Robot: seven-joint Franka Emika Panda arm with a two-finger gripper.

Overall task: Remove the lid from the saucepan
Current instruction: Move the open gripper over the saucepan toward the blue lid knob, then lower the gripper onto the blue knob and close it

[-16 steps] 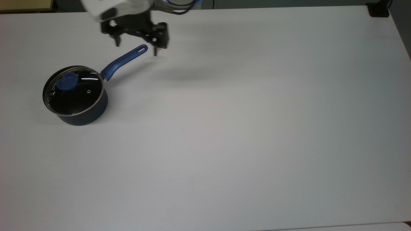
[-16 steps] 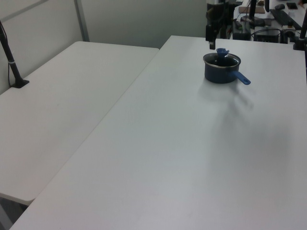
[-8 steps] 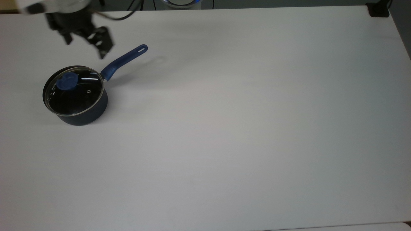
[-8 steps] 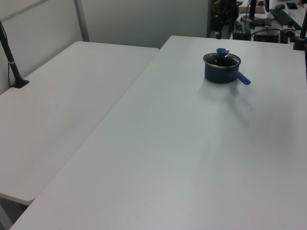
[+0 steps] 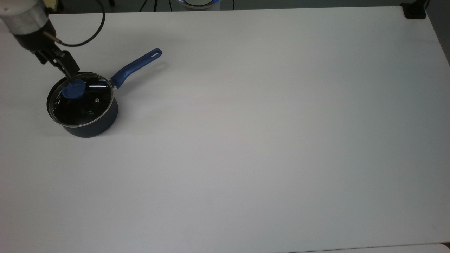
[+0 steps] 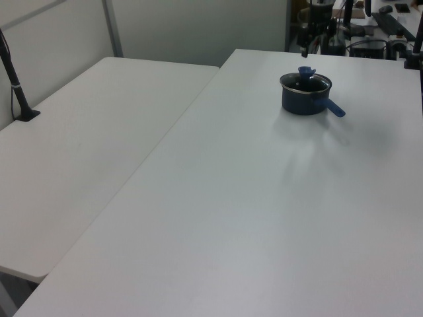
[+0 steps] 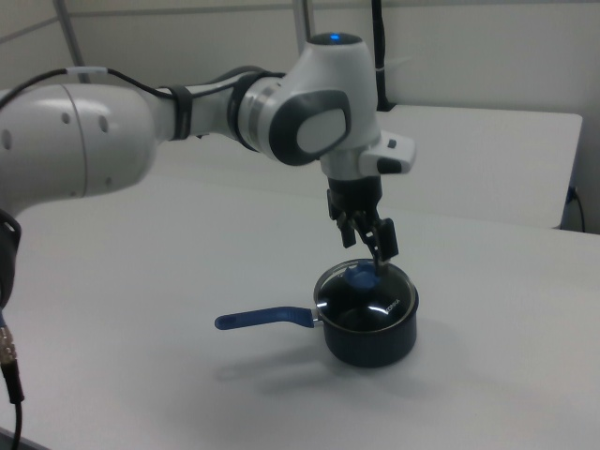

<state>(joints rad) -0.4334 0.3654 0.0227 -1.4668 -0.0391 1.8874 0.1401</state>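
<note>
White table point(image 5: 267, 140), second white table point(image 6: 86, 132) butted against it on the left view's left. Black post point(image 6: 14, 79) clamped at that one's far edge.

My black gripper point(image 7: 367, 246) hangs over a blue knob point(image 5: 73, 89); navy saucepan point(image 5: 92, 125), white table point(image 5: 246, 140) below.

The saucepan point(image 6: 305, 98) stood near the far edge of the white table point(image 6: 264, 218), its lid point(image 6: 306, 80) seated on the rim with the blue knob point(image 6: 305, 70) uppermost. The long handle point(image 6: 332, 107) pointed toward the left view's right and slightly nearward. The pincer point(image 6: 305, 51) hung just above the knob. A second white table point(image 6: 79, 152) adjoined the first along its left edge in the left view.
</note>
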